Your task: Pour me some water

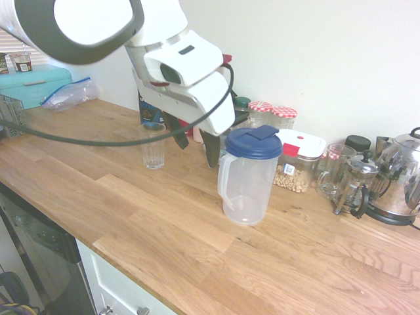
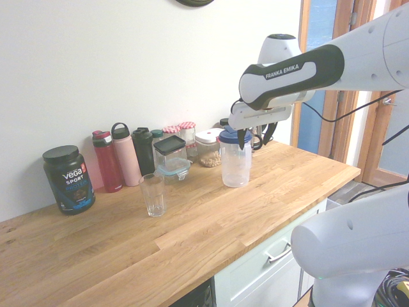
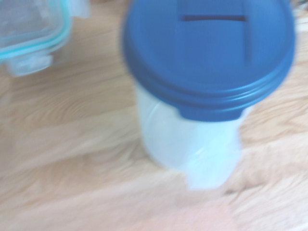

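A: Where does the water pitcher [image 1: 247, 180] stand relative to the gripper [image 1: 195, 139]?

B: The pitcher is upright on the wooden countertop [image 1: 164, 216], blue lid [image 3: 208, 53] on, its long axis vertical. In the first exterior view the gripper hangs just beside and behind it, up near lid height, with the fingers angled steeply down. The wrist view looks down onto the lid, so the hand is above and a little off to 1 side, not around the body.

A: And the jaws?

B: Spread wide, holding nothing. 2 dark fingers show below the white hand in the first exterior view, with clear space between them.

A: Which side is the handle on?

B: In the first exterior view the handle [image 1: 224, 182] faces the picture's left, toward the drinking glass [image 1: 153, 146]. The glass stands apart from the pitcher, further along the counter, in front of the bottles by the wall.

A: So what does the next move hinge on?

B: I'd judge it must come down and across so the fingers straddle the handle or the body. The pitcher looks nearly empty, so it may slide or tip if 1 finger nudges it first.
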Available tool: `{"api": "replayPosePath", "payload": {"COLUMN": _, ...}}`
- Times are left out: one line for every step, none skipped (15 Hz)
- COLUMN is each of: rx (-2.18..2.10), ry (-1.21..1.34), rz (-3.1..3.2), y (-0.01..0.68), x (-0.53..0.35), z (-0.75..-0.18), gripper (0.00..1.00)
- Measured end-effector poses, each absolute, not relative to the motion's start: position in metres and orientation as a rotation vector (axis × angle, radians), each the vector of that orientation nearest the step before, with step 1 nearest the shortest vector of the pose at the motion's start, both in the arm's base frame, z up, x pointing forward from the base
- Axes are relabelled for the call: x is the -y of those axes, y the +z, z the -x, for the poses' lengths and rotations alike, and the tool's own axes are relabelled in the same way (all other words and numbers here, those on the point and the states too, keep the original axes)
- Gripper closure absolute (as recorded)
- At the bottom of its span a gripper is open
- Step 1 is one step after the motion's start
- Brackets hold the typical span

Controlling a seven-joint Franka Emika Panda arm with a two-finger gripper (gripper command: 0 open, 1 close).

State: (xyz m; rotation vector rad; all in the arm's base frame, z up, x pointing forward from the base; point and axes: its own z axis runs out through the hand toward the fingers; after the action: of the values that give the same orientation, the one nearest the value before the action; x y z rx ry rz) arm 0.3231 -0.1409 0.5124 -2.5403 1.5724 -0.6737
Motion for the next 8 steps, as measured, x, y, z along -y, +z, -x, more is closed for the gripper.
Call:
{"api": "replayPosePath", "payload": {"rx": -1.566, "ry": -0.688, "rz": 2.536, "y": 0.501, "x": 0.142, "z": -0.327, "gripper": 0.00}}
{"api": "replayPosePath", "payload": {"rx": -1.551, "ry": -0.694, "rz": 2.540, "y": 0.489, "x": 0.144, "z": -0.332, "gripper": 0.00}}
{"api": "replayPosePath", "payload": {"rx": -1.533, "ry": -0.693, "rz": 2.555, "y": 0.480, "x": 0.146, "z": -0.340, "gripper": 0.00}}
{"api": "replayPosePath", "payload": {"rx": -1.520, "ry": -0.693, "rz": 2.569, "y": 0.470, "x": 0.150, "z": -0.349, "gripper": 1.00}}
{"api": "replayPosePath", "payload": {"rx": -1.512, "ry": -0.691, "rz": 2.580, "y": 0.463, "x": 0.153, "z": -0.358, "gripper": 1.00}}
{"api": "replayPosePath", "payload": {"rx": -1.508, "ry": -0.691, "rz": 2.587, "y": 0.459, "x": 0.157, "z": -0.367, "gripper": 1.00}}
{"api": "replayPosePath", "payload": {"rx": -1.502, "ry": -0.696, "rz": 2.592, "y": 0.459, "x": 0.160, "z": -0.376, "gripper": 1.00}}
{"api": "replayPosePath", "payload": {"rx": -1.498, "ry": -0.697, "rz": 2.597, "y": 0.461, "x": 0.162, "z": -0.385, "gripper": 1.00}}
